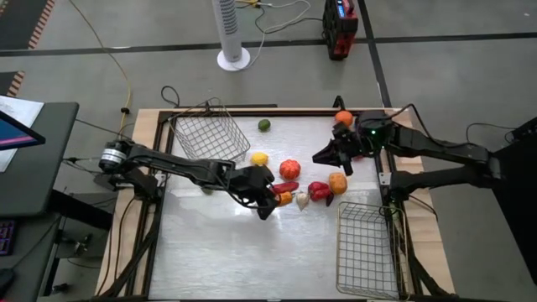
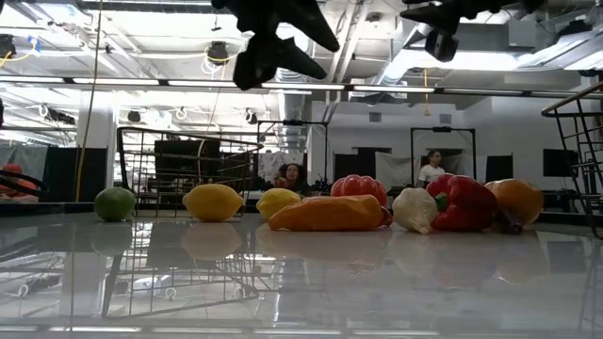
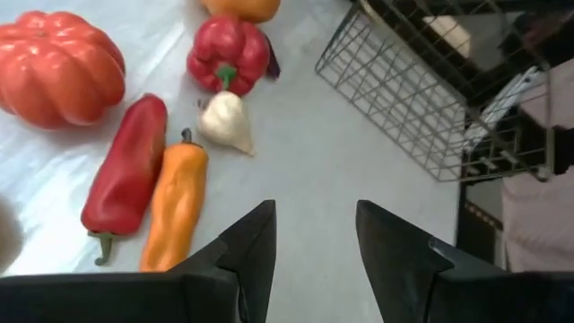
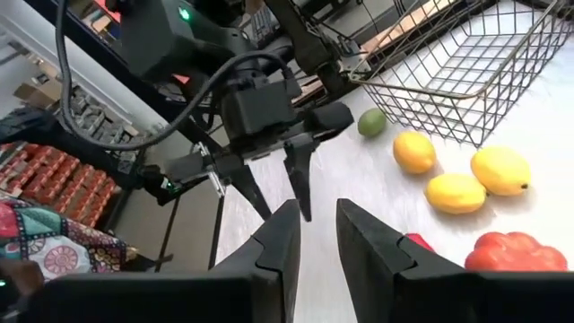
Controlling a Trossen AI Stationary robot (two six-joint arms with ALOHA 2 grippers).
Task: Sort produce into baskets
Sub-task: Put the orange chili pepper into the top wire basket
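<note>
The produce lies mid-table: a lime [image 1: 263,125], a lemon [image 1: 259,158], a ribbed tomato [image 1: 289,169], a long red pepper [image 3: 126,175], a long orange pepper [image 3: 175,211], garlic [image 3: 224,121], a red bell pepper [image 3: 229,54] and an orange fruit [image 1: 337,182]. One wire basket [image 1: 210,134] stands far left, the other [image 1: 369,247] near right. My left gripper [image 3: 314,211] hovers open just beside the long peppers, slanting down, nothing between its fingers. My right gripper [image 4: 316,211] hangs high at the far right, its fingers a narrow gap apart and bare.
Another orange fruit [image 1: 343,118] sits at the far right beside the right arm. Three lemons [image 4: 456,192] lie in front of the far-left basket. Bare tabletop [image 1: 235,260] stretches along the near side, left of the near-right basket. People stand in the room beyond the table.
</note>
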